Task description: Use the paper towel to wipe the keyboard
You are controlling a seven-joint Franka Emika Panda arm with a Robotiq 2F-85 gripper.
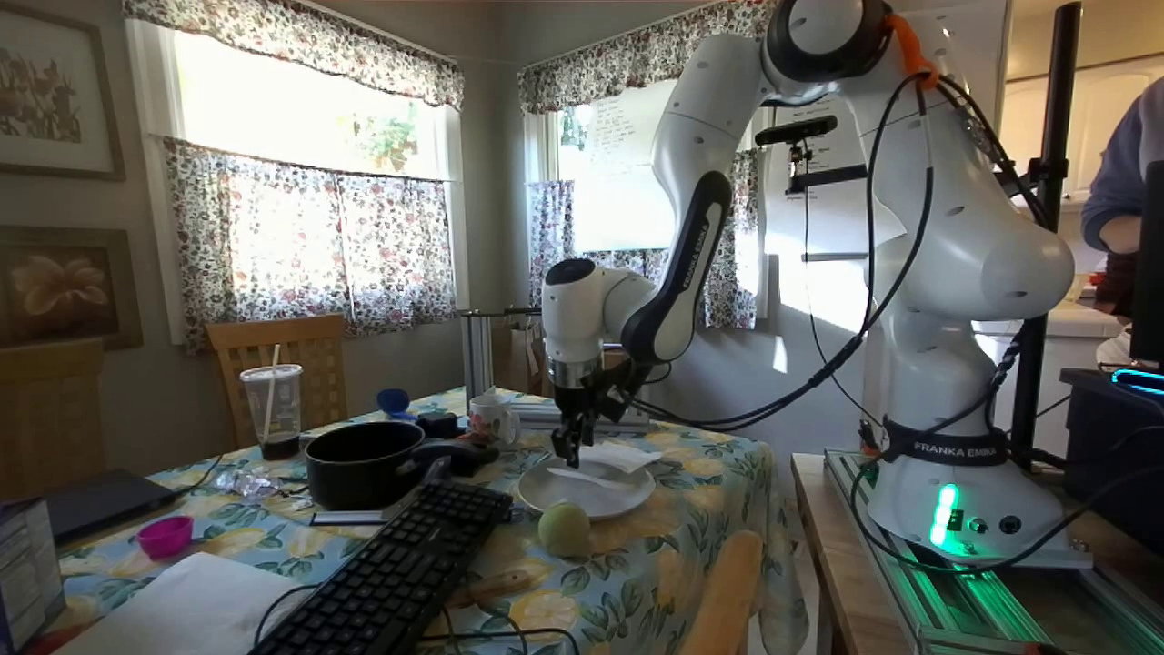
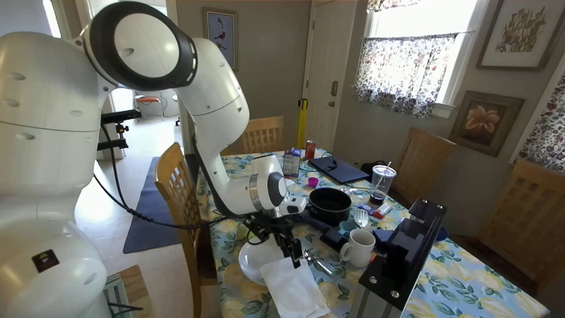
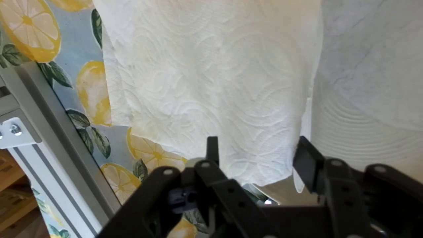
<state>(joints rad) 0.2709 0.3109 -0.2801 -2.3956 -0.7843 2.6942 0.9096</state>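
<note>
The paper towel (image 3: 211,76) is white, embossed and folded. It lies partly on the white plate (image 3: 370,82) and partly on the tablecloth, and shows in both exterior views (image 1: 627,457) (image 2: 293,287). My gripper (image 3: 259,152) is open, its fingers apart over the towel's near end. One finger is over the towel, the other at its edge beside a white plastic utensil (image 3: 298,181). I cannot tell whether the fingertips touch the towel. The gripper also shows over the plate in both exterior views (image 1: 571,448) (image 2: 295,259). The black keyboard (image 1: 391,573) lies at an angle in an exterior view.
A black pan (image 1: 364,464), a green ball-like object (image 1: 564,529) and a white mug (image 1: 494,418) stand near the plate and keyboard. A metal rail (image 3: 62,145) stands beside the towel. A clear cup with a straw (image 2: 382,183) stands farther off. Cables lie by the keyboard.
</note>
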